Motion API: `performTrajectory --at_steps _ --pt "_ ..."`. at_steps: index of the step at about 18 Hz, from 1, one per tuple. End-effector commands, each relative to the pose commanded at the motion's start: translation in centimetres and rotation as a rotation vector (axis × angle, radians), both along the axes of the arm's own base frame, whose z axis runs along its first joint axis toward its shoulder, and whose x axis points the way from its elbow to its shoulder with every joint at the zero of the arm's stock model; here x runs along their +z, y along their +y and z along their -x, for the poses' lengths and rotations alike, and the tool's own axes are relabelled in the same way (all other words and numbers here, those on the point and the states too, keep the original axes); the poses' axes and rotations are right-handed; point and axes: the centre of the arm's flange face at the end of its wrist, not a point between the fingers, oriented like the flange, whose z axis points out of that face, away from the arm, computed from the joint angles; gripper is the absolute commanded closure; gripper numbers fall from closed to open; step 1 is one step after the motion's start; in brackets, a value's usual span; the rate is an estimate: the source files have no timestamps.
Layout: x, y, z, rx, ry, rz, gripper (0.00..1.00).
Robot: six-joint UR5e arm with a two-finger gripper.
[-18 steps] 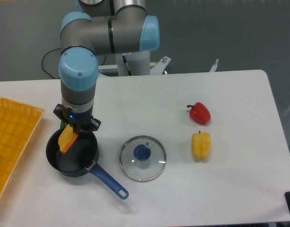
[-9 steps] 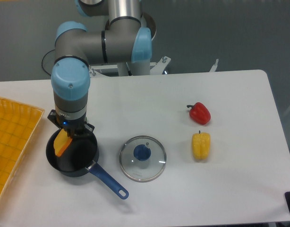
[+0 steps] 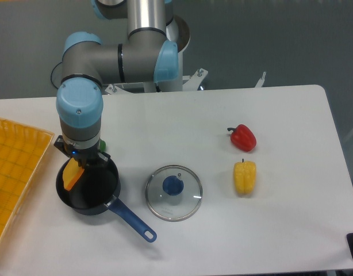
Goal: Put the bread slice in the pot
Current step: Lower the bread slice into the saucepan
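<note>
1. Camera view, from the front and above: my gripper (image 3: 79, 163) has drifted left over the past second and now hangs above the pot's (image 3: 102, 192) left rim, so the release is near.
2. Same view: my fingers stay clamped on the bread slice (image 3: 71, 176), which tilts just below them, inside the left rim.
</note>
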Motion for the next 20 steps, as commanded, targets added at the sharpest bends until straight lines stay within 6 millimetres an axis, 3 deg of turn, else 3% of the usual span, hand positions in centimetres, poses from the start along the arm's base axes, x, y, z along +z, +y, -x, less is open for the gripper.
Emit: performTrajectory --at_steps 9,14,20 --pt "0.4 0.2 -1.2 -0.016 -0.006 -0.005 1.00" --pt "-1.5 0.6 -2.4 -0.036 -0.020 0.023 1.00" --pt "-1.5 0.7 -2.4 -0.038 -0.019 0.021 1.00"
